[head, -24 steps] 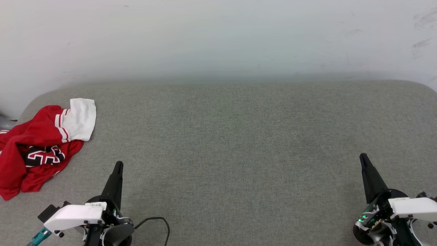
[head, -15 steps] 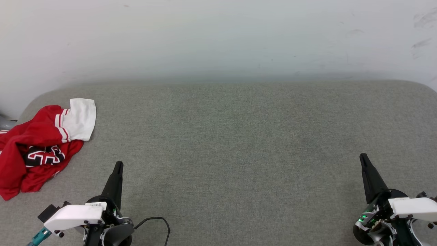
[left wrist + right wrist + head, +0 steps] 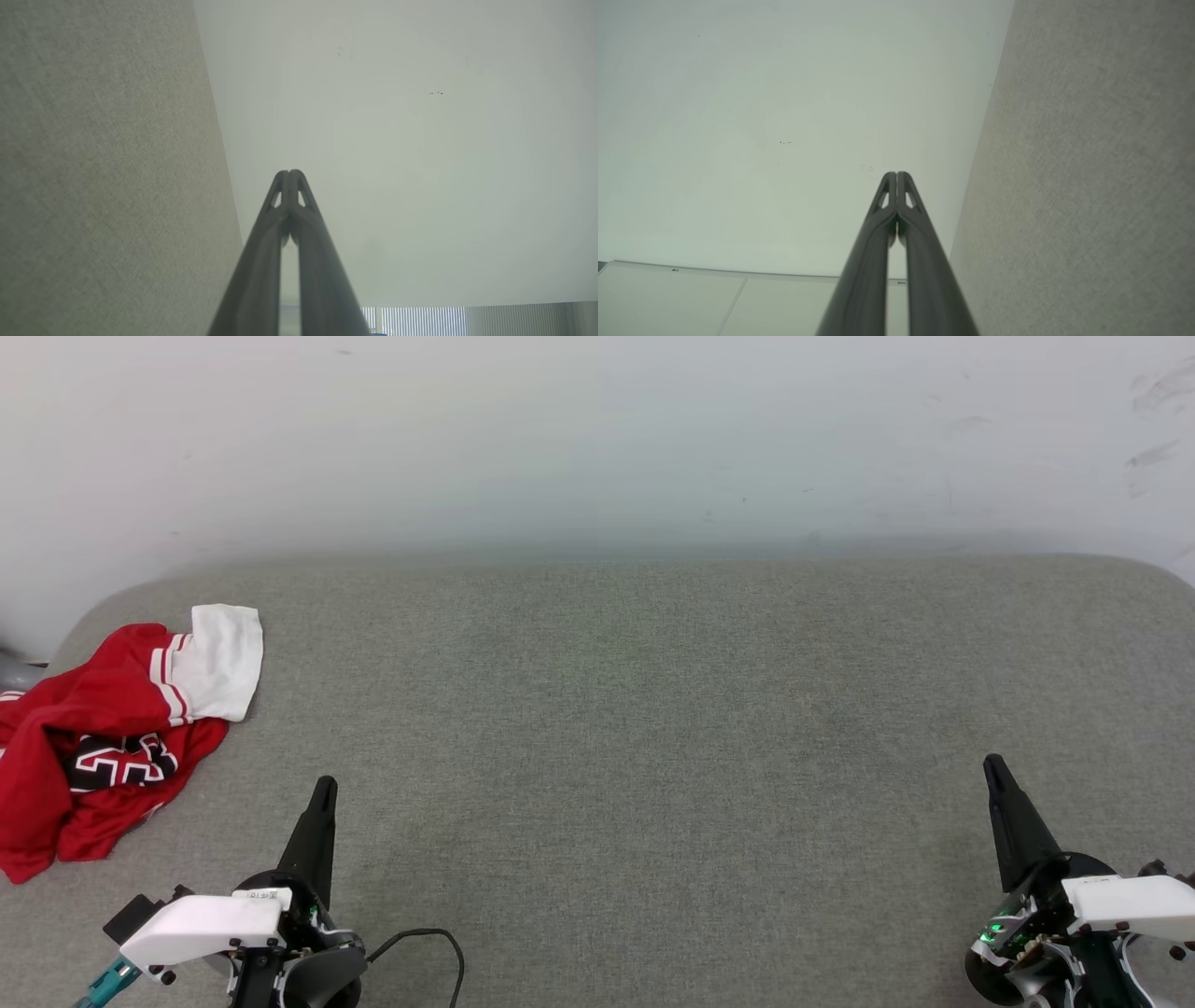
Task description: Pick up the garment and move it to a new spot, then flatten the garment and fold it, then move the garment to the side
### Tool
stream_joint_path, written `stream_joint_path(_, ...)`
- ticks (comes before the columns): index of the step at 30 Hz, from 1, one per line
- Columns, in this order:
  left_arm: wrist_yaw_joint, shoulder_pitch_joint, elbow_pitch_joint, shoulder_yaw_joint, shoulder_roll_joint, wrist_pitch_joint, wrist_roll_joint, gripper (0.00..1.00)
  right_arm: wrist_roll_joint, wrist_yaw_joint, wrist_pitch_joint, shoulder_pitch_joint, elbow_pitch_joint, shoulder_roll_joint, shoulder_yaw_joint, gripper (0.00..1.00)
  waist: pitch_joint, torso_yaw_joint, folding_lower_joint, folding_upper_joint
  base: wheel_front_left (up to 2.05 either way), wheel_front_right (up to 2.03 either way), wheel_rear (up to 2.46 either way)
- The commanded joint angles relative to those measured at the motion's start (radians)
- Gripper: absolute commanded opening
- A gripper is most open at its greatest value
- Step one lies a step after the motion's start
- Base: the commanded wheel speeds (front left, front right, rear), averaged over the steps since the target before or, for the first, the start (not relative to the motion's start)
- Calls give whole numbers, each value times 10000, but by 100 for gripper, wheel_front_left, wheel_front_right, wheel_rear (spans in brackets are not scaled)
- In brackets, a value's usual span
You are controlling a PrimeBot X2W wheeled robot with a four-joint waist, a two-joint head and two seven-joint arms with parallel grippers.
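Note:
The garment lies crumpled at the far left of the grey padded surface, red with a white sleeve spread at its top and part of a black, white-outlined print showing. My left gripper is shut and empty at the lower left, a short way right of and nearer than the garment. Shut and empty too, my right gripper stands at the lower right, far from the cloth. In the wrist views the left gripper and right gripper both have their fingertips pressed together, pointing at the pale wall.
A pale wall rises behind the grey surface. A black cable loops beside my left wrist. The garment reaches the surface's rounded left edge, where a grey object shows.

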Motion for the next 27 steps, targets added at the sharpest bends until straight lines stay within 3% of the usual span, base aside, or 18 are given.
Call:
stream_joint_path(1, -31, -76, 4, 19, -12, 23, 17, 0, 40, -3, 2, -93, 5, 43, 3, 0, 0, 0, 0, 0, 0, 0, 0)
stream_joint_path(10, -31, -76, 4, 18, -13, 22, 17, 0, 40, -3, 2, -93, 5, 43, 3, 0, 0, 0, 0, 0, 0, 0, 0)
stream_joint_path(11, 0, 0, 2, 0, 0, 0, 0, 100, 0, 0, 0, 0, 2, 0, 0, 100, 0, 0, 0, 0, 0, 0, 0)
stream_joint_path(27, 0, 502, -56, -113, -30, -625, 256, 100, -586, 0, -610, 363, 258, 8, 292, 100, 10, -12, 0, 0, 0, 0, 0)
